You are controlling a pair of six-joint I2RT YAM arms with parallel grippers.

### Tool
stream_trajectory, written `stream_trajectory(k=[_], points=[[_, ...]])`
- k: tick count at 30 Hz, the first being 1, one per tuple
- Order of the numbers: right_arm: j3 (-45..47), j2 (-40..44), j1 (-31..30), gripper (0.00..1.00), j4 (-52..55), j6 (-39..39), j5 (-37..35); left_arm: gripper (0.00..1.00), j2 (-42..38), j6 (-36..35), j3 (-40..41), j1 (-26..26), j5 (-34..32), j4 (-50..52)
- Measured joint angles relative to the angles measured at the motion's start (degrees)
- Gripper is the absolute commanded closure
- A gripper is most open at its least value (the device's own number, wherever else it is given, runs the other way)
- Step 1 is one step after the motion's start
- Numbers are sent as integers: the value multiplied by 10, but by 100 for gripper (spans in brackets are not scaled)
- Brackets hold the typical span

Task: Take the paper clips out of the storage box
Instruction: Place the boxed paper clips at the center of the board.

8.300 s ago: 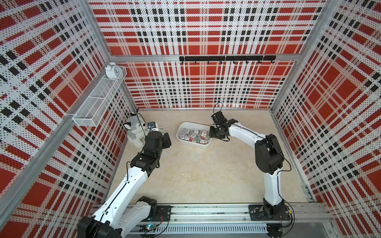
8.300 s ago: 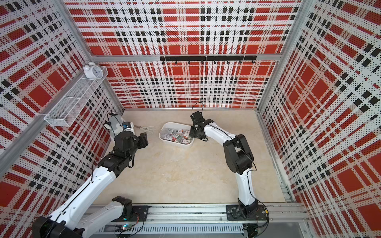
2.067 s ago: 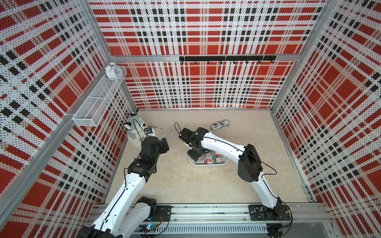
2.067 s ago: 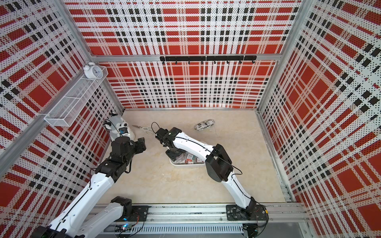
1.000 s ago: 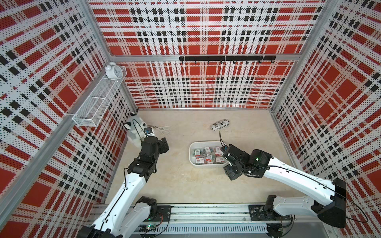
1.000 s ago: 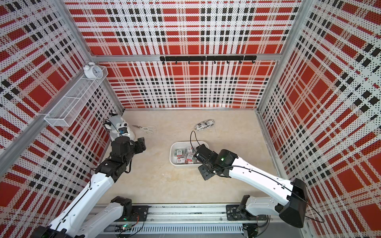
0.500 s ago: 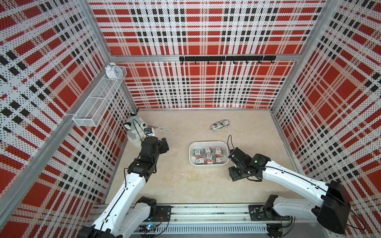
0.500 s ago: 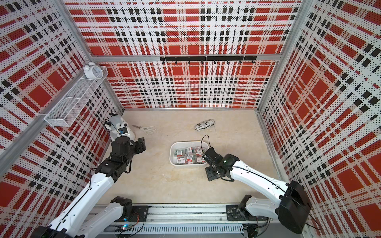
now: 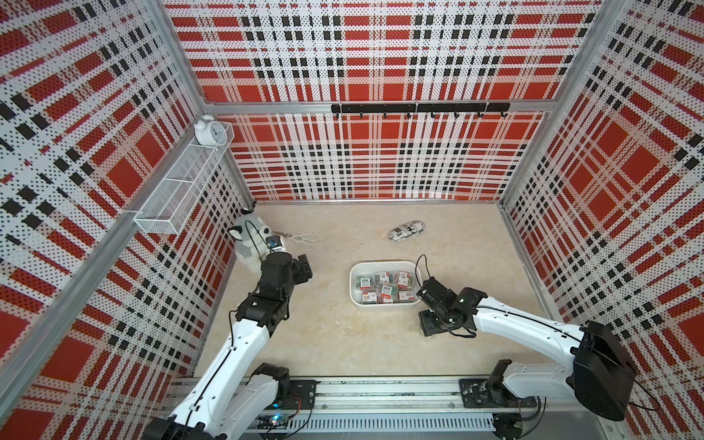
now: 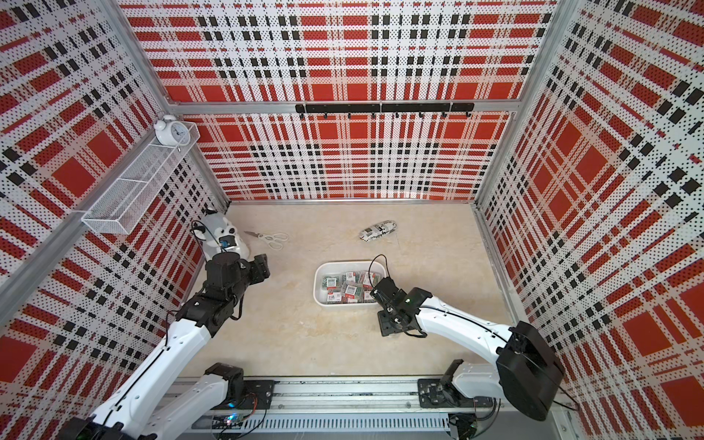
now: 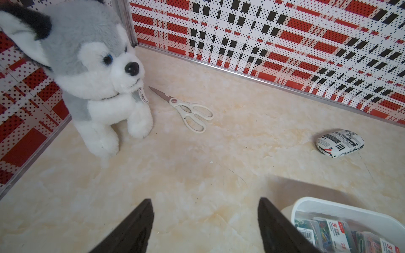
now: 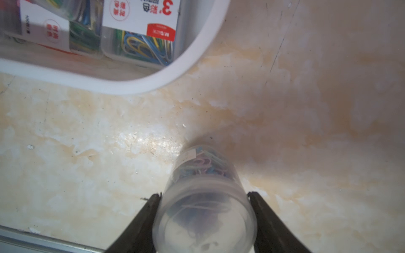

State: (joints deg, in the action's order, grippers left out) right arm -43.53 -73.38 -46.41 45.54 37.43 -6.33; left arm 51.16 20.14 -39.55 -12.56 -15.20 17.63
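We found the right gripper [image 12: 203, 195] clamped on the round tub [image 12: 203, 173], just outside the storage box [image 12: 175, 72]. The rectangular cases [image 12: 140, 43] lay inside it, beyond the fingertips [image 12: 151, 203], yet to be removed. The left gripper [image 11: 205, 201] stood apart, empty.

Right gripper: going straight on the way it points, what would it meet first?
Likely the bare tabletop short of the storage box corner, though the round tub of clips held in the right gripper would touch first.

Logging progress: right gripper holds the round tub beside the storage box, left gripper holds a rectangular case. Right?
No: the left gripper is open and empty, per the left wrist view. The right gripper does hold the round tub beside the storage box.
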Motion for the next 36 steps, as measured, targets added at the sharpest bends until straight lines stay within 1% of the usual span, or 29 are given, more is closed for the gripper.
stream_trajectory(k=[13,19,22,28,36], points=[[0,-15,0,41,-19,8,-4,23,0,0,0,0,0,0],[0,-22,0,31,-22,10,-4,23,0,0,0,0,0,0],[0,-22,0,23,-22,11,-4,23,0,0,0,0,1,0],[-9,-22,0,16,-13,11,-5,23,1,0,0,3,7,0],[-66,-5,-1,14,28,6,-20,23,6,0,0,3,14,0]])
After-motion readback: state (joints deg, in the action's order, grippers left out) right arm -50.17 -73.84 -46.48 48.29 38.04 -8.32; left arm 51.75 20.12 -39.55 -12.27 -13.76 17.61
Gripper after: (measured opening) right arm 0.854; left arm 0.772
